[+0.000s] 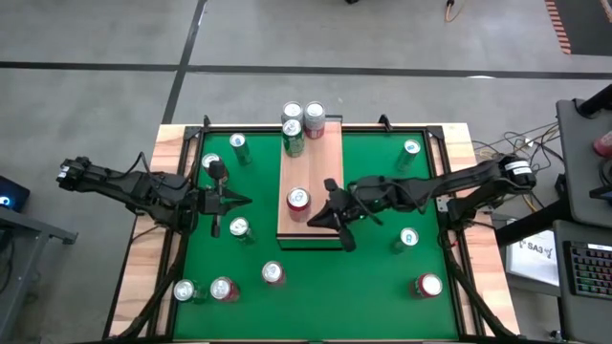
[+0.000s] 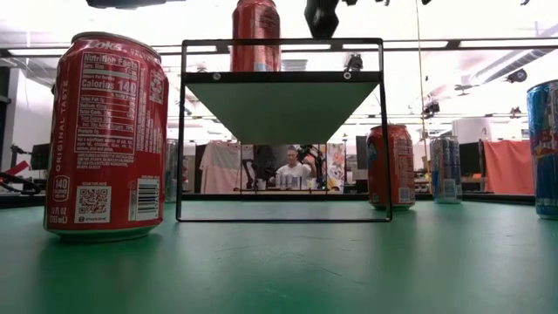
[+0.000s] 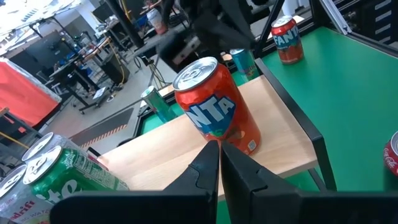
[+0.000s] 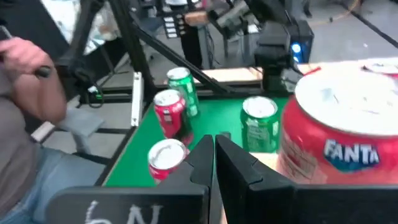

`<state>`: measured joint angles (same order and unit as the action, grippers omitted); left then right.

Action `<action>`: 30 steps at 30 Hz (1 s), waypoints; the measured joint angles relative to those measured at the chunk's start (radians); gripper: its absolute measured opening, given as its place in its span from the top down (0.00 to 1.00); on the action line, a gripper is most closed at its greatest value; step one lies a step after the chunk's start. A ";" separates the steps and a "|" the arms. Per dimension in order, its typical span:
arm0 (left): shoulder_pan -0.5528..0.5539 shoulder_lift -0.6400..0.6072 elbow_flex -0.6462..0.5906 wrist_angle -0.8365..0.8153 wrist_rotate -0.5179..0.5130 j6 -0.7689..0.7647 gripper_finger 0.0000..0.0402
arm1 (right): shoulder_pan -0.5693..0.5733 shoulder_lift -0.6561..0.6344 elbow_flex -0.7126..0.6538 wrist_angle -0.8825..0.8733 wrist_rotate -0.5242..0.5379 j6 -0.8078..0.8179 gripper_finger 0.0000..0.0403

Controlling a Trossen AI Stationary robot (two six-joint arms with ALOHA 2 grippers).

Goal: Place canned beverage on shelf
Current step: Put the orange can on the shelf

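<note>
The shelf is a pale wooden board on a dark frame in the middle of the green mat. An orange-red Fanta can stands upright on its near end, also seen in the low view and the left wrist view. A green can and two more cans stand at its far end. My right gripper is shut just near-right of the Fanta can, apart from it as far as I can see. My left gripper is shut, left of the shelf, pointing at the can.
Several loose cans stand on the mat around the shelf, such as and a red cola can close to the low camera. The pale wooden rim frames the mat. A person sits beyond the table.
</note>
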<state>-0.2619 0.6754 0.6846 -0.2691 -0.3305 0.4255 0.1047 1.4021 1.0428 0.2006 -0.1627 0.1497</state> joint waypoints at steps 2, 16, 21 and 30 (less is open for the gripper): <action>0.000 0.000 0.000 0.000 0.000 -0.004 1.00 | 0.000 0.015 0.000 -0.007 0.049 0.020 0.98; 0.000 0.004 0.000 0.000 0.000 -0.007 1.00 | -0.003 0.027 0.000 0.003 0.215 0.033 0.98; 0.000 0.004 0.000 0.000 0.000 -0.008 1.00 | -0.005 0.027 0.000 0.015 0.209 0.034 0.98; 0.000 0.007 0.000 -0.002 0.000 -0.018 1.00 | -0.004 0.079 0.001 0.064 0.165 0.032 0.98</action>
<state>-0.2619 0.6827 0.6842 -0.2707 -0.3305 0.4072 0.1011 1.4809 1.0439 0.2651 0.0023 0.1818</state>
